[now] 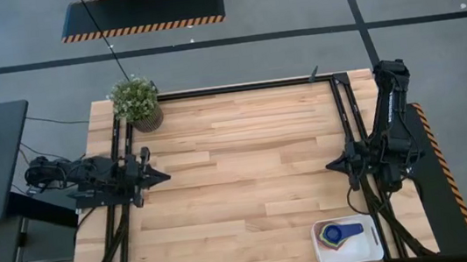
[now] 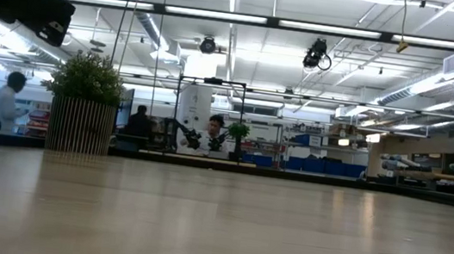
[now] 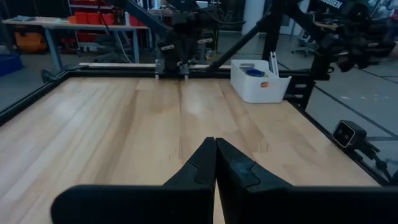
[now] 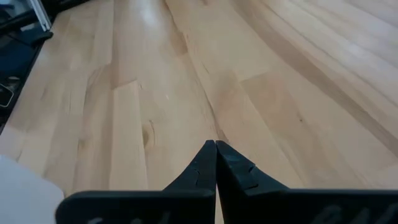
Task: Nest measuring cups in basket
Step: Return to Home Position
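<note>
A white basket point(image 1: 374, 238) sits in the worktop's point(image 1: 247, 173) corner beside the right arm, holding the nested measuring cups point(image 1: 340, 234) with dark blue on top. The left pincer point(image 1: 161, 176) and right pincer point(image 1: 330, 166) rest at opposite edges, both closed and empty.

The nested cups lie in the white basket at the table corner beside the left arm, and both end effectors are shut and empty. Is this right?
No: the high view shows the basket with the measuring cups at the corner beside the right arm, not the left. The left end effector and the right end effector are shut and empty.
</note>
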`<action>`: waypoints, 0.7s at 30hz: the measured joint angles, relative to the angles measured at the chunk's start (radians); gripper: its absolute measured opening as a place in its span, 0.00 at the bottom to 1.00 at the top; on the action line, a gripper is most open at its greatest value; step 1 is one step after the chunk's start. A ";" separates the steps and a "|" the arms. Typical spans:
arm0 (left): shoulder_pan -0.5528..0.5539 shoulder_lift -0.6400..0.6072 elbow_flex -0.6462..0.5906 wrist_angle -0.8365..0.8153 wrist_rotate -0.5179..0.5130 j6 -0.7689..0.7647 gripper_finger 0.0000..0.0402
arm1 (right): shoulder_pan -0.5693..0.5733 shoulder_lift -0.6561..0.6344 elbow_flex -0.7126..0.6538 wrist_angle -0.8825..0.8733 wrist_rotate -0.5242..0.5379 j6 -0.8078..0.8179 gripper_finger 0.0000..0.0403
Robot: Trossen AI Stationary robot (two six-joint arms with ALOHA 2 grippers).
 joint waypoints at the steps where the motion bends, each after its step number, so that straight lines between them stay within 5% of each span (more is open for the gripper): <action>1: 0.000 0.000 0.000 0.000 -0.002 -0.005 0.03 | 0.000 0.000 0.000 0.000 -0.003 0.001 0.01; 15: 0.000 0.000 0.000 0.001 -0.006 -0.007 0.03 | 0.000 0.000 0.000 0.025 -0.007 -0.004 0.02; 21: 0.000 0.000 0.000 0.001 -0.006 -0.015 0.03 | 0.000 0.000 0.000 0.049 0.232 -0.156 0.04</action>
